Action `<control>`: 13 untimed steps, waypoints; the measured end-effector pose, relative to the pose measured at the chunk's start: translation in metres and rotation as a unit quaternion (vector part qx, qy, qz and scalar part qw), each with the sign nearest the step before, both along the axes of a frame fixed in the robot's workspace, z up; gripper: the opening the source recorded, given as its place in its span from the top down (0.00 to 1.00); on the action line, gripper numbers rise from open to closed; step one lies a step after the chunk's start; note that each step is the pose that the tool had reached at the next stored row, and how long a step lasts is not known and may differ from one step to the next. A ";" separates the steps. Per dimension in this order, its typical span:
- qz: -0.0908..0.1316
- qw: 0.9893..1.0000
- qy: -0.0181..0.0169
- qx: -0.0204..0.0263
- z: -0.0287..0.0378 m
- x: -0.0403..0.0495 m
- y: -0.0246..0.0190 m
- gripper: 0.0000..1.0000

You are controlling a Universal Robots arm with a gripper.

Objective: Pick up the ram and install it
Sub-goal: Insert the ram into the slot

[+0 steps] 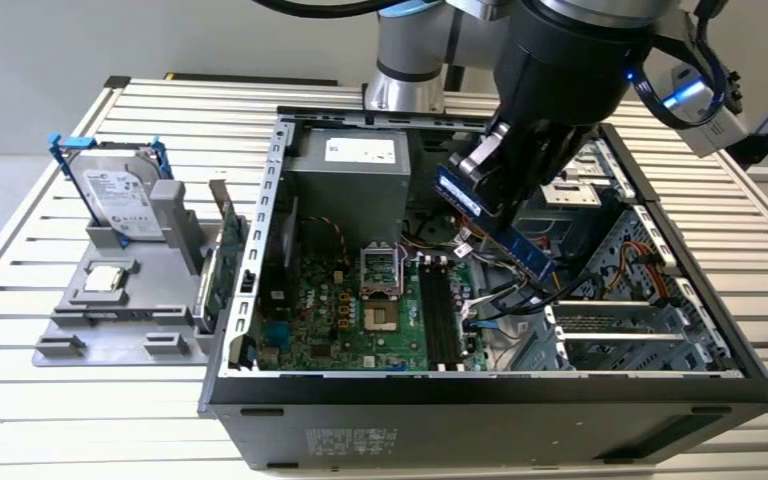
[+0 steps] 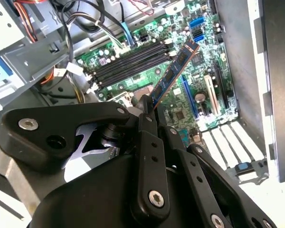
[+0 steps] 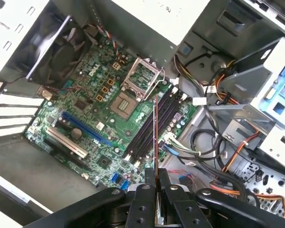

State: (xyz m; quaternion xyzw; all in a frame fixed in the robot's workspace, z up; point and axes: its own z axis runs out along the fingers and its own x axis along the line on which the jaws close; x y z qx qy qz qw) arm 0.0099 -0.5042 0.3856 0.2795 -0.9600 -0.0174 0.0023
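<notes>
One ram [image 2: 173, 76], a thin, stiff bluish board with dark chips, is clamped near its middle in the pincer [image 2: 149, 111]. It hangs tilted above the black slots [image 2: 128, 61] inside the open case [image 1: 491, 385], just to the exterior view's right of them.

Risk: it looks askew to the long plastic slots, so it could land crooked, jam or flex. Loose cables [image 3: 202, 142] beside the slots could snag.

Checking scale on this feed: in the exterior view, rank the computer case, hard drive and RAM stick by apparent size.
1. Computer case, by far the largest.
2. Hard drive.
3. RAM stick: long but thin, and partly covered by the pincer, so its margin behind the drive is unsure.
</notes>
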 end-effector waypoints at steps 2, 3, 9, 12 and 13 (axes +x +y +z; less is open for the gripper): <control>-0.011 1.000 0.000 0.000 0.0000 0.0000 0.0000 1.00; -0.017 1.000 0.000 0.000 0.0000 0.0000 0.0000 1.00; -0.050 0.999 0.000 0.000 0.0000 0.0000 0.0000 1.00; -0.067 0.998 0.000 0.000 0.0000 0.0000 0.0000 1.00; -0.072 0.997 0.000 0.000 0.0000 0.0000 0.0000 1.00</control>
